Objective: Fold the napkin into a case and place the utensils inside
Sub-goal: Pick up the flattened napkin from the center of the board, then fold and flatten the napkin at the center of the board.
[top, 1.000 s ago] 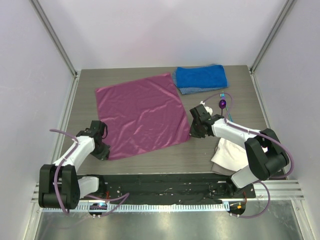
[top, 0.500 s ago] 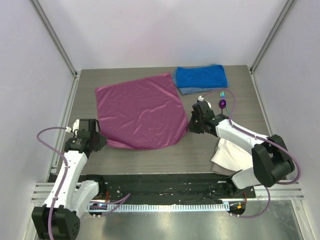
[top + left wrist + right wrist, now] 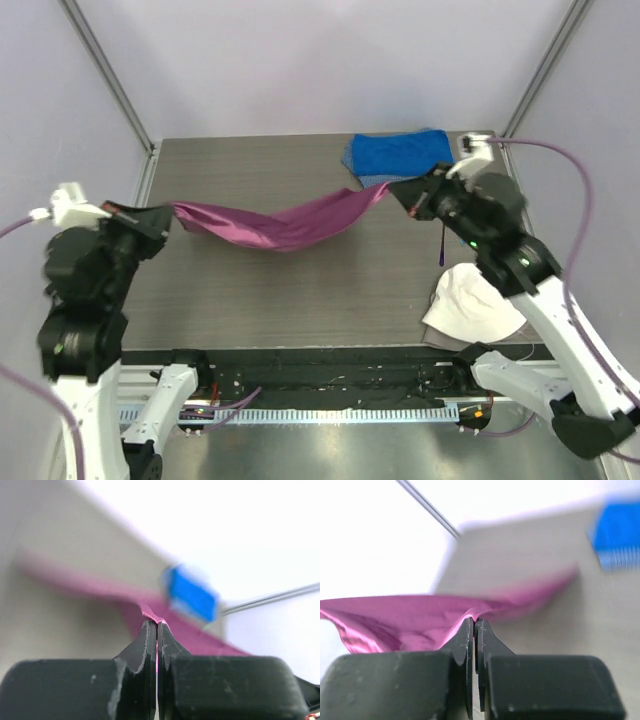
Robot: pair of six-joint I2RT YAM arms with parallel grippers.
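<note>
Jaws, left: left gripper [image 3: 157,628] pressed together on one end of the thin magenta-purple fabric napkin [image 3: 280,226].
Jaws, right: right gripper [image 3: 474,625] clamped on the napkin's other end.
Napkin: slung in the air between the grippers, sagging from 9 o'clock to 2 o'clock above the grey wood-grain table [image 3: 300,300].
Utensils: only a thin dark handle [image 3: 441,250] shows at 3 o'clock, beside the right arm; no fork visible.
Progress: early, by my reading; no fold made, no case formed, utensils not inside.
Writing: none readable.
</note>
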